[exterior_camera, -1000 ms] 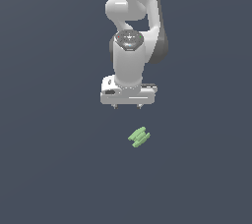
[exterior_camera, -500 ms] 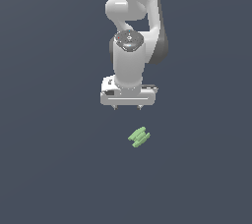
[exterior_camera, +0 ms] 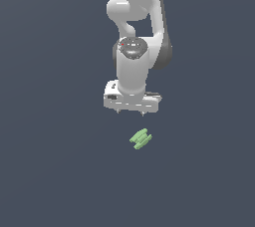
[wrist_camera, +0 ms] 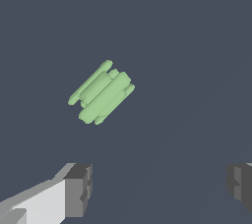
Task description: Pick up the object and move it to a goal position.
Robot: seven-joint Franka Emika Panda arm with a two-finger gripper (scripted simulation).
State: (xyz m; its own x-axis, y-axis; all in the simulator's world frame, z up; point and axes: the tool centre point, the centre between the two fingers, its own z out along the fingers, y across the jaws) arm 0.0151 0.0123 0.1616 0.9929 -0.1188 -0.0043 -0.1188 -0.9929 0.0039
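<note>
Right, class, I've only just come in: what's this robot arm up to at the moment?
A white Panda arm holds its gripper above a small light-green ridged piece lying on the dark surface. The wrist view shows the fingers wide apart and empty, with the piece ahead of them, untouched. Nothing has been picked up yet.

A flat, matte, dark slate-blue ground surface (exterior_camera: 45, 171) is seen throughout both views, plain and uniform, without markings or edges.

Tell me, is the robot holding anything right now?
No, nothing is held. The white pincer is open and empty, and the small light-green ridged piece lies apart from its dark fingertips.
</note>
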